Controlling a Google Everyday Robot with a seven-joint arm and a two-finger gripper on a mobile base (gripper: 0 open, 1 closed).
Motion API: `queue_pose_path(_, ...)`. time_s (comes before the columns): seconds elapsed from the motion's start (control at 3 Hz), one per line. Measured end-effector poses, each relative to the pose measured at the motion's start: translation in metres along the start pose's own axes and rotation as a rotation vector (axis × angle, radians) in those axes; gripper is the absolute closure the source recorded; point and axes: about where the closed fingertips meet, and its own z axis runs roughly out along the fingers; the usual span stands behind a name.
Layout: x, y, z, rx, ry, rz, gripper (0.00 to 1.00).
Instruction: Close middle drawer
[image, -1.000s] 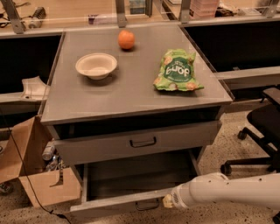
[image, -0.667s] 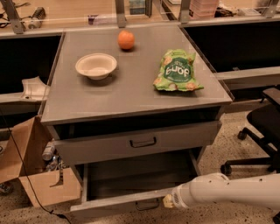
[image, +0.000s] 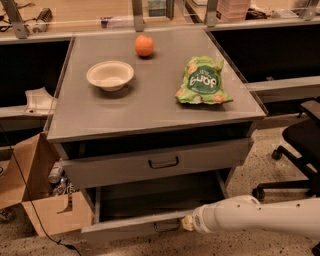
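Note:
The middle drawer (image: 131, 229) is the grey drawer pulled out below the cabinet's upper drawer front (image: 120, 167). Its shallow tray (image: 155, 197) looks empty, and a small dark loop handle (image: 166, 227) sits at the centre of its front panel. My gripper (image: 188, 223) is at the end of my white arm (image: 255, 217), which reaches in from the lower right. It is right against the drawer's front panel, just right of the handle. My wrist hides part of the gripper.
On the cabinet top (image: 150, 107) are a white bowl (image: 110, 75), an orange (image: 144, 45) and a green snack bag (image: 202, 81). A cardboard box (image: 37, 200) stands at the lower left and a black office chair (image: 300, 150) at the right.

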Motion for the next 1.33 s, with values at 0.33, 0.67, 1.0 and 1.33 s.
queue_pose_path(0.33,0.000,0.000,0.000,0.000,0.000,0.000,1.00)
queue_pose_path(0.67,-0.007,-0.015,0.008,0.027,-0.018,0.033,1.00)
queue_pose_path(1.0,-0.008,-0.015,0.008,0.027,-0.019,0.033,1.00)
queue_pose_path(1.33,-0.016,-0.011,0.009,0.020,-0.039,0.035,1.00)
